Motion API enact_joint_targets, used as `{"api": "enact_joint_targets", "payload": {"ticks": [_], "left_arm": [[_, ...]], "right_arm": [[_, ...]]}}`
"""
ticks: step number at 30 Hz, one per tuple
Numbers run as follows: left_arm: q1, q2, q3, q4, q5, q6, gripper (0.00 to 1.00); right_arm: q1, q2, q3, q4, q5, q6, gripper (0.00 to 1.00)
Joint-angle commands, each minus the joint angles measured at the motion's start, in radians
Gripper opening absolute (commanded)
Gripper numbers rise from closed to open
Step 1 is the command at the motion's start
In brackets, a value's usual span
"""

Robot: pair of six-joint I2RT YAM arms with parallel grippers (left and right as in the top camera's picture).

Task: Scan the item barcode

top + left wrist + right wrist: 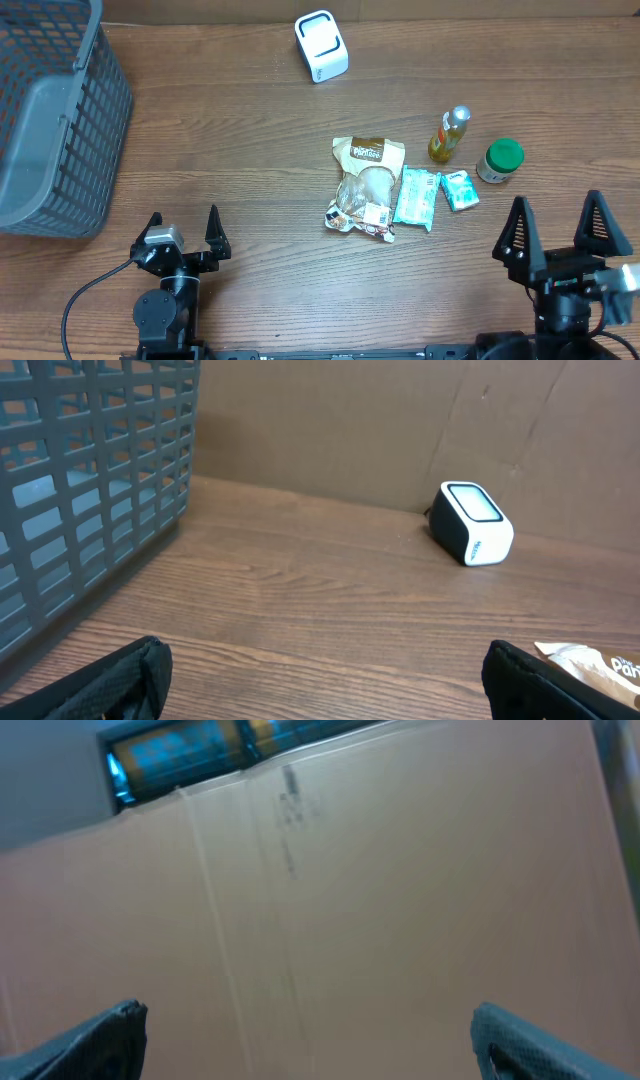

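Note:
A white barcode scanner (321,45) with a dark face stands at the back of the table, also seen in the left wrist view as the scanner (473,522). The items lie mid-table: a clear bag of snacks with a brown label (364,186), two teal packets (417,196) (460,189), a small bottle with a silver cap (451,134) and a green-lidded jar (499,160). My left gripper (182,225) is open near the front left, far from them. My right gripper (560,220) is open at the front right, its camera facing a cardboard wall.
A grey plastic basket (55,110) fills the back left corner, its mesh wall (90,480) close on the left in the left wrist view. A cardboard wall (400,420) runs behind the table. Bare wood lies between my left gripper and the scanner.

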Motion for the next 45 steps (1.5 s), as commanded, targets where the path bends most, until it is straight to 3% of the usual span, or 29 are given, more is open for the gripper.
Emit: {"api": "enact_joint_targets", "payload": {"ticks": [1,7,13,23,27,45], "left_arm": [[-0.006,-0.011,-0.003,0.002,0.0,0.015,1.0],[-0.006,-0.011,-0.003,0.002,0.0,0.015,0.99],[-0.006,-0.011,-0.003,0.002,0.0,0.015,1.0],[-0.006,-0.011,-0.003,0.002,0.0,0.015,1.0],[-0.006,-0.011,-0.003,0.002,0.0,0.015,1.0],[-0.006,-0.011,-0.003,0.002,0.0,0.015,1.0]], "right_arm": [[-0.017,-0.034,-0.119,0.143,-0.09,-0.076,1.0],[-0.017,-0.033,-0.311,0.359,-0.113,-0.075,1.0],[-0.016,-0.033,-0.423,0.379,-0.114,-0.074,1.0],[-0.016,-0.033,-0.422,-0.093,-0.186,-0.072,1.0],[-0.016,-0.033,-0.422,-0.098,-0.18,-0.143,1.0],[-0.016,-0.033,-0.422,-0.097,-0.179,-0.142,1.0]]}}
